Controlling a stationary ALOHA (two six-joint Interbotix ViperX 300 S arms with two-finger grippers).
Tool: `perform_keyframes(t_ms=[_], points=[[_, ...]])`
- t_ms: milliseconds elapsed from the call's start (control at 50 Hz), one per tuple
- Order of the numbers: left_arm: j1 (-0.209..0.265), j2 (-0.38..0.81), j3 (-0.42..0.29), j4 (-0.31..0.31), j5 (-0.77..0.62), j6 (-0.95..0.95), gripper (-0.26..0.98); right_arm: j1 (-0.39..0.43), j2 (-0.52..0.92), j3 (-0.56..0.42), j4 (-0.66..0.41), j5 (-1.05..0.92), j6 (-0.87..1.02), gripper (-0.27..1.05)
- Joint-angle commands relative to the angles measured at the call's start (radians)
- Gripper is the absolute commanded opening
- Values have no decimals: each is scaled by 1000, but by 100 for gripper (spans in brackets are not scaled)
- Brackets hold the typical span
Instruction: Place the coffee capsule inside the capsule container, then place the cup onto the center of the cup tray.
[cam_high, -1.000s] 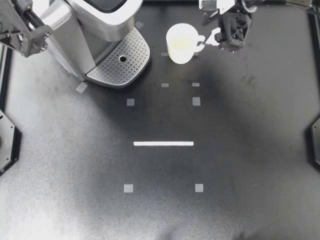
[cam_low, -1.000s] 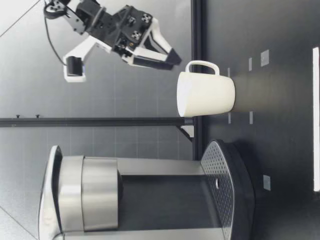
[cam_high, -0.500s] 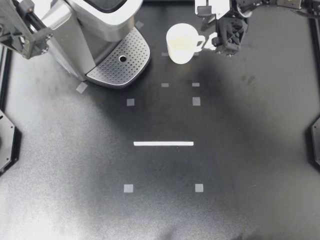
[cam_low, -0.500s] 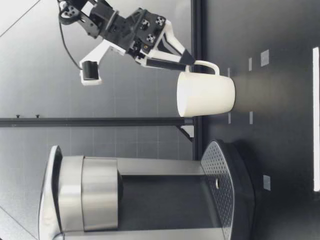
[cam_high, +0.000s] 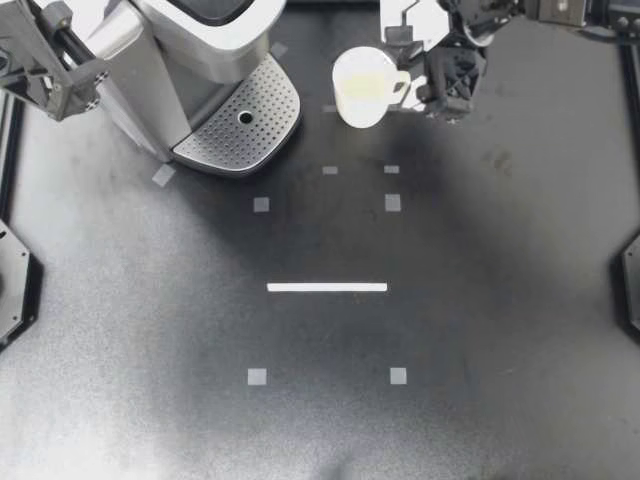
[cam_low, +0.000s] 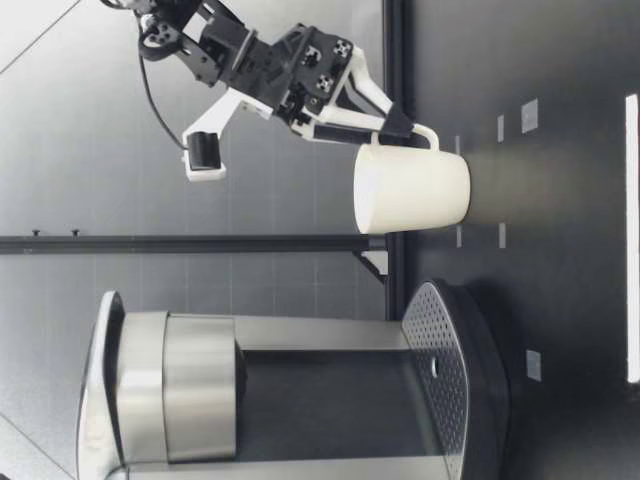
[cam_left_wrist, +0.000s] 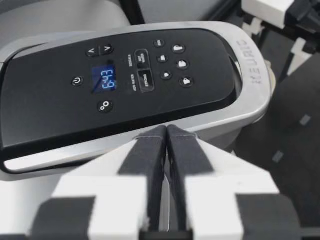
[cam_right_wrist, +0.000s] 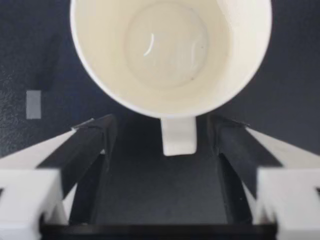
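A white cup (cam_high: 360, 88) stands upright at the back of the table, its handle (cam_high: 400, 87) pointing at my right gripper (cam_high: 422, 88). In the right wrist view the gripper (cam_right_wrist: 161, 126) is open, a finger (cam_right_wrist: 95, 145) on each side of the handle (cam_right_wrist: 178, 136) with a gap to both; the empty cup (cam_right_wrist: 170, 50) is just ahead. In the low view the right gripper (cam_low: 398, 122) slants down onto the handle. My left gripper (cam_high: 85, 68) sits beside the coffee machine (cam_high: 190, 50); it (cam_left_wrist: 166, 136) is shut, empty, above the control panel (cam_left_wrist: 125, 85). No capsule shows.
The machine's perforated cup tray (cam_high: 240, 120) lies beside the cup, a short gap between them; it shows in the low view too (cam_low: 455, 380). Grey tape squares (cam_high: 392, 202) and a white strip (cam_high: 327, 287) mark the black table. Black rails (cam_high: 630, 90) edge it.
My right gripper has come down and toward the cup, so its fingers now straddle the handle, a little narrower than before. The cup and the left arm have barely moved.
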Motion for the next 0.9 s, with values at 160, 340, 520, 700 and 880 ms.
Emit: perform_keyframes(t_ms=[160, 340, 520, 700, 880], points=[[-2, -6, -9, 6, -8, -9, 14, 3, -11, -23, 8, -11, 0, 54], [-2, -8, -6, 8, -8, -11, 14, 3, -2, -29, 11, -5, 2, 37], [-2, -9, -3, 8, -8, -12, 14, 2, -2, -35, 21, -3, 0, 22], [-2, -11, -2, 8, -8, -12, 14, 3, 11, -35, 23, 6, 0, 12], [-2, -12, -3, 8, -9, -12, 14, 3, 6, -37, 23, 8, 0, 9]])
